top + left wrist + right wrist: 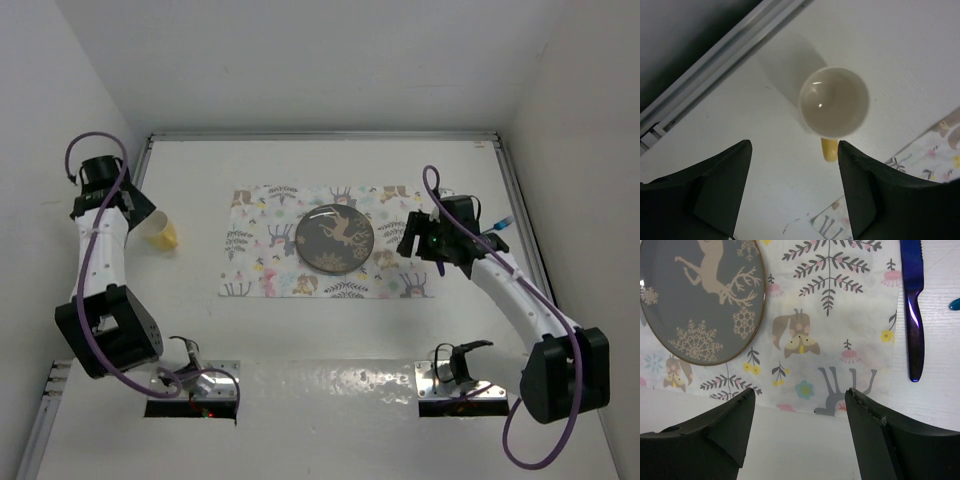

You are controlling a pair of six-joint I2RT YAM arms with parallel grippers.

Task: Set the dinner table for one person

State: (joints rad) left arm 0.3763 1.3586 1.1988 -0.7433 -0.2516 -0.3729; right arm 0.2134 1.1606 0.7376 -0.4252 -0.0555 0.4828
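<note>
Fingers (725,185) of the left gripper (794,147) spread wide, pinching nothing, hanging above the mug (834,102) left of the placemat (830,340); yellow handle (828,149) pointing back between them, probably so as to straddle it for a grab. Right gripper (800,392) just as spread and empty, poised over the placemat's near right corner. Further on, plate (700,295) sitting at the placemat's middle, the centrepiece for one diner. Knife (912,305) lying just beside the placemat's right edge, handy for a right hand. Underneath everything, the white dinner table (300,170), stretching past the placemat on every side to its rails.
</note>
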